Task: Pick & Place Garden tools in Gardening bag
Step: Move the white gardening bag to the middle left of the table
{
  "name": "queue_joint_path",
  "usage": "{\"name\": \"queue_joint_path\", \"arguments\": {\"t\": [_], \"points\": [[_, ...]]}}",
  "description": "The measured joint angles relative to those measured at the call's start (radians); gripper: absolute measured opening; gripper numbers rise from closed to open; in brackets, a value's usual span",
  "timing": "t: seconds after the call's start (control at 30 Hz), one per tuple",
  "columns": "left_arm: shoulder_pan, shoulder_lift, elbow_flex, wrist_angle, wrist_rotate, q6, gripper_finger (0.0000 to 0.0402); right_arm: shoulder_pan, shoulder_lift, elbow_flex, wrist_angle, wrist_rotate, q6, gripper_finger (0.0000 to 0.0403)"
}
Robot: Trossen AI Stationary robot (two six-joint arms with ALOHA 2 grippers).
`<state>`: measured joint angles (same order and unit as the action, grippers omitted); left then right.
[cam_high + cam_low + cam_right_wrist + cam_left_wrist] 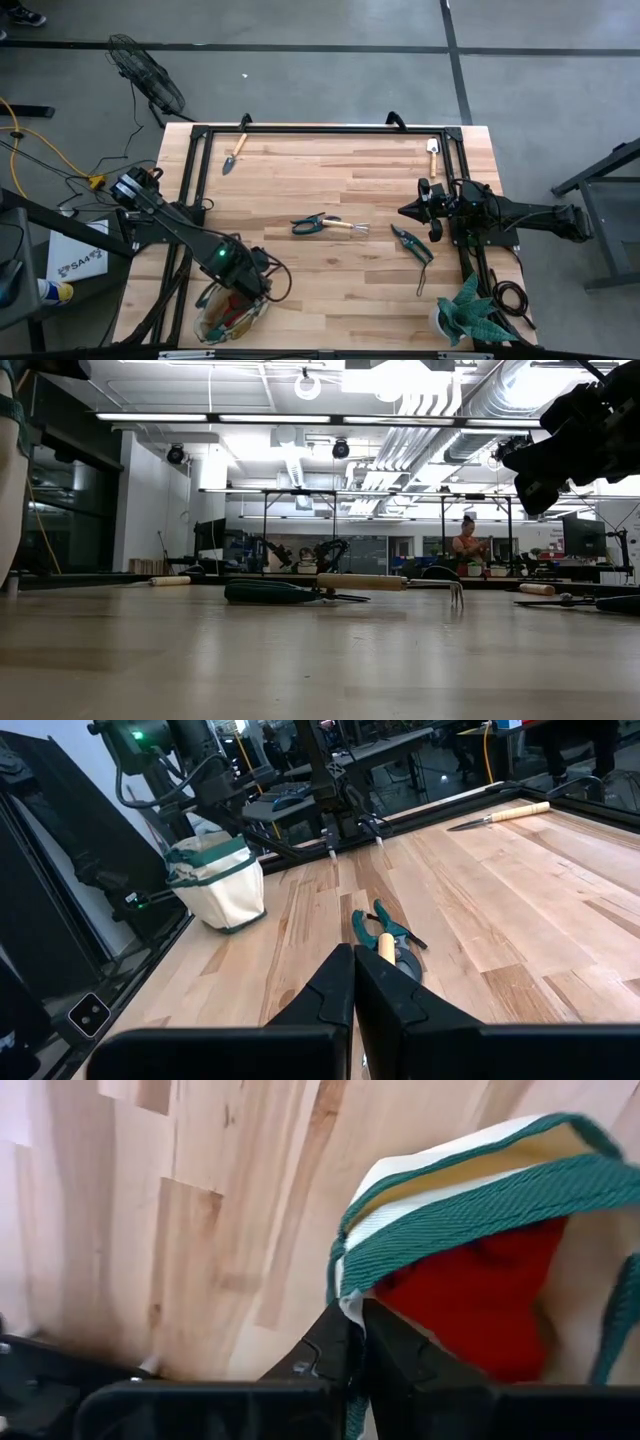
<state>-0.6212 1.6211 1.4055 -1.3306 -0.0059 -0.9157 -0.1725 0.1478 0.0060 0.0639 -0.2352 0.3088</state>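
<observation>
The gardening bag (228,312), beige with green trim, stands at the table's near left corner with a red item (480,1300) inside it. My left gripper (355,1330) points down over it, shut on its rim. On the table lie green-handled shears (308,224) beside a wooden-handled fork (347,226), dark pruners (410,243), a trowel (235,153) at the far left and a small shovel (433,153) at the far right. My right gripper (405,211) waits shut and level at the right, touching nothing. My left gripper pinches the bag's top rim (348,1292), where white fabric meets the green trim, between its two fingers. The fingers come from above, pointing down. The bag hangs open below them; whether its bottom (232,923) rests on the table I cannot tell.
A white pot with a spiky green plant (468,312) stands at the near right corner. A black frame (330,129) runs along the table's far and side edges. Bare wood lies between the bag and the shears.
</observation>
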Motion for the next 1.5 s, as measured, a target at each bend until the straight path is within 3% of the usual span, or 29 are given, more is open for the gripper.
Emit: {"name": "queue_joint_path", "arguments": {"t": [0.2, 0.43, 1.03, 1.3, 1.5], "points": [[0.010, 0.000, 0.000, -0.051, -0.036, 0.093, 0.0006, 0.000, 0.000, 0.000, 0.000, 0.000, 0.000, 0.0002], [0.094, -0.001, 0.000, -0.094, -0.068, 0.162, 0.0003, 0.000, 0.000, 0.000, 0.000, 0.000, 0.000, 0.0003], [0.504, -0.002, 0.000, -0.119, -0.203, 0.631, 0.0001, 0.000, 0.000, 0.000, 0.000, 0.000, 0.000, 0.0003], [0.648, -0.002, 0.000, -0.091, -0.339, 0.916, 0.0003, 0.000, 0.000, 0.000, 0.000, 0.000, 0.000, 0.0003], [0.696, -0.002, 0.000, 0.002, -0.340, 1.263, 0.0004, 0.000, 0.000, 0.000, 0.000, 0.000, 0.000, 0.0003]]}}
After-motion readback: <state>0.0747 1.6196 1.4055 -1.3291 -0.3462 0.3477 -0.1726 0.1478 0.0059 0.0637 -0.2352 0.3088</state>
